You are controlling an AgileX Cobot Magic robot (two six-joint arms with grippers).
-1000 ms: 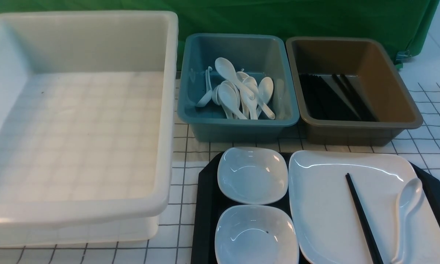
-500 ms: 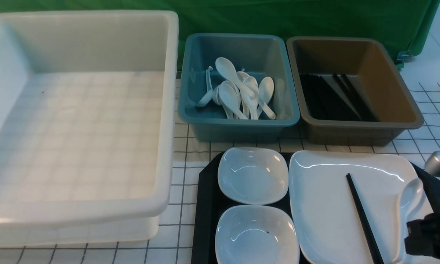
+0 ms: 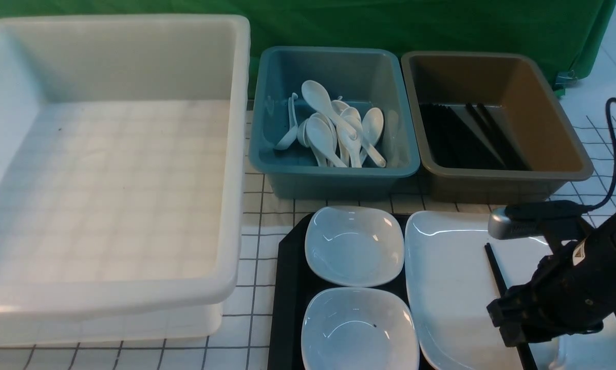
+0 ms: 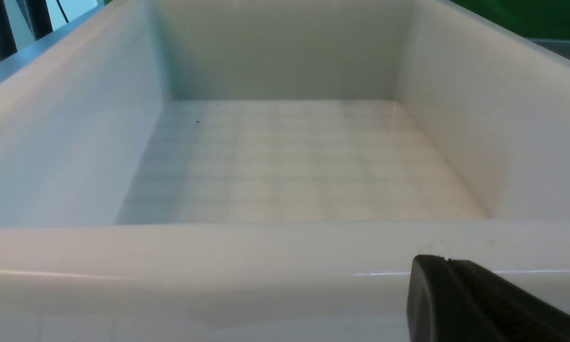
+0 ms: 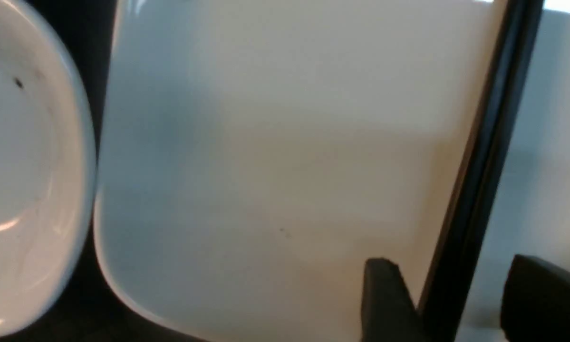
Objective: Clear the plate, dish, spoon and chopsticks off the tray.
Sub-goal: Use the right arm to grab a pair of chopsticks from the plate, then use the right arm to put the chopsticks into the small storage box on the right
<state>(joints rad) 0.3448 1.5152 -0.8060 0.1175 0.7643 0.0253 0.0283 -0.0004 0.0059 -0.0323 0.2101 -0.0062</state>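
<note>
Reaching in from the right over the last second, the right pincer (image 5: 460, 304) now hangs low over the large glossy white squarish plate (image 3: 451, 288). Its jaws stand apart, straddling the thin black chopsticks (image 5: 484, 142). That suggests the sticks go first, probably to the brown plastic tub (image 3: 554, 128) holding similar ones. Slim and smooth on slick glaze, they may slide when pinched. The plate sits on the black cut-cornered tray (image 3: 287, 288) beside two small white squarish dishes (image 3: 354, 245). The arm hides the spoon. The left pincer (image 4: 449, 285), closed on nothing, sits by the white tub (image 4: 285, 247).
</note>
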